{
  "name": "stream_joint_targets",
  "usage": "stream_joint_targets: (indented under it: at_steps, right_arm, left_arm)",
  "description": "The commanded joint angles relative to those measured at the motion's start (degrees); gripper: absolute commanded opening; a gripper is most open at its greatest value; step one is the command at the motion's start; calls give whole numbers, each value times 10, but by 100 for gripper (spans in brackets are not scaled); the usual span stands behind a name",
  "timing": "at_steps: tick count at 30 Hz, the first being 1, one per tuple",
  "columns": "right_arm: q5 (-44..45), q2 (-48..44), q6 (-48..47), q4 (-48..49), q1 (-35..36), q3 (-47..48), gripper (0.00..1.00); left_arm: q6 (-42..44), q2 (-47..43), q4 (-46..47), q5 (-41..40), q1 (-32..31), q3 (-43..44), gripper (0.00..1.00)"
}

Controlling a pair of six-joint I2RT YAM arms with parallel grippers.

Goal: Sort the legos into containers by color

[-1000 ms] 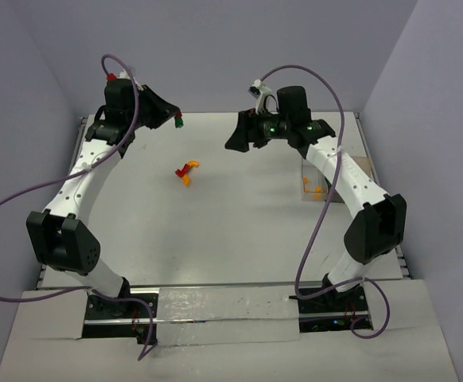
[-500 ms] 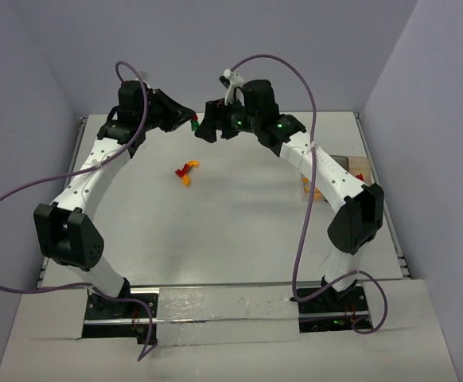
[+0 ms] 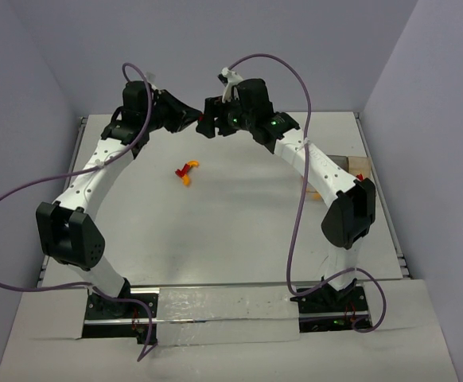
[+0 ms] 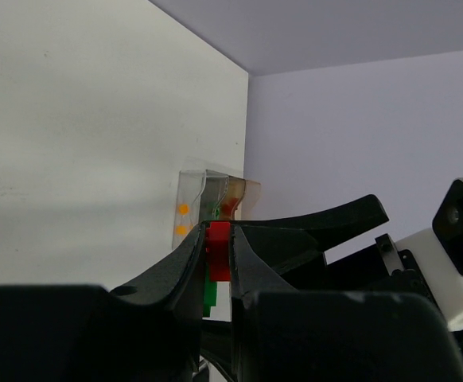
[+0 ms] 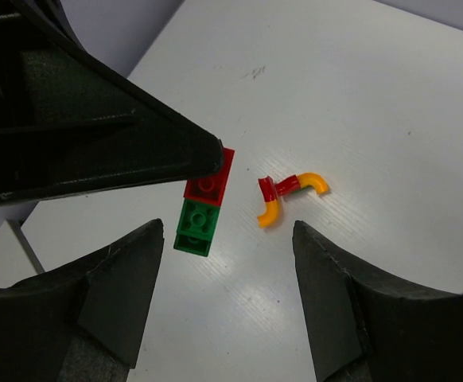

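My left gripper [image 3: 193, 119] is raised over the far middle of the table, shut on a red brick [image 4: 218, 251] with a green brick [image 4: 209, 294] stuck to it. In the right wrist view the red brick [image 5: 209, 179] is pinched at the left fingertip [image 5: 204, 155] and the green brick [image 5: 196, 227] hangs free below. My right gripper [image 3: 208, 127] is open, its jaws wide on either side of the green brick, not touching it. Curved red and orange pieces [image 3: 187, 171] lie on the table. The clear containers [image 4: 208, 203] hold orange, green and red bits.
The containers' tan base [image 3: 357, 165] shows at the table's right edge, mostly hidden behind my right arm. The curved pieces [image 5: 283, 195] lie below and beside the held bricks. Grey walls close in the table's back and sides.
My right arm has swung left from the containers to meet the left gripper, jaws open. My left gripper has moved a little right, still holding the red and green bricks.
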Motion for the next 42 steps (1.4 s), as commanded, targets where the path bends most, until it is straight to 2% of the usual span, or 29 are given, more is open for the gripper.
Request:
stream_joint_targets:
  at_steps: [1,2,5,8,10,13,16,25,31,36,40,42]
  right_arm:
    - [5,9,3,16,5,30,65]
    - [5,9,3,16,5,31,62]
    - [4,12,3,17,5,32,42]
    - [2,16,5,15,5,34,28]
    - [1,17,5,14,5,32,24]
    - [-2,16,6,12,6,23,11]
    - [-4,15,1,6,6,17,1]
    - [13,-7,-41,-18,14,-30,0]
    - [112,5,-90,-62,37,-19,0]
    - [152,3,-107,-64,52,-23,0]
    - [140,-11,-107,-65,51,-35,0]
    - [114,-38,-104,-60,38,-61,0]
  left_arm:
    - [-12,5,27,12,-8,6,0]
    - [-13,5,27,12,-9,6,0]
    - [-12,9,27,10,-11,7,0]
    - [-12,12,25,9,-13,11,0]
    - [-12,14,24,7,-13,15,0]
    - [-11,19,24,6,-13,21,0]
    - [-14,25,24,9,-12,29,0]
    - [-47,43,46,41,3,50,0]
    - [-75,43,53,57,-2,31,0]
    - [-84,39,52,63,-7,21,0]
    - [-49,39,32,27,-8,26,0]
    - [-1,37,4,-22,-8,39,0]
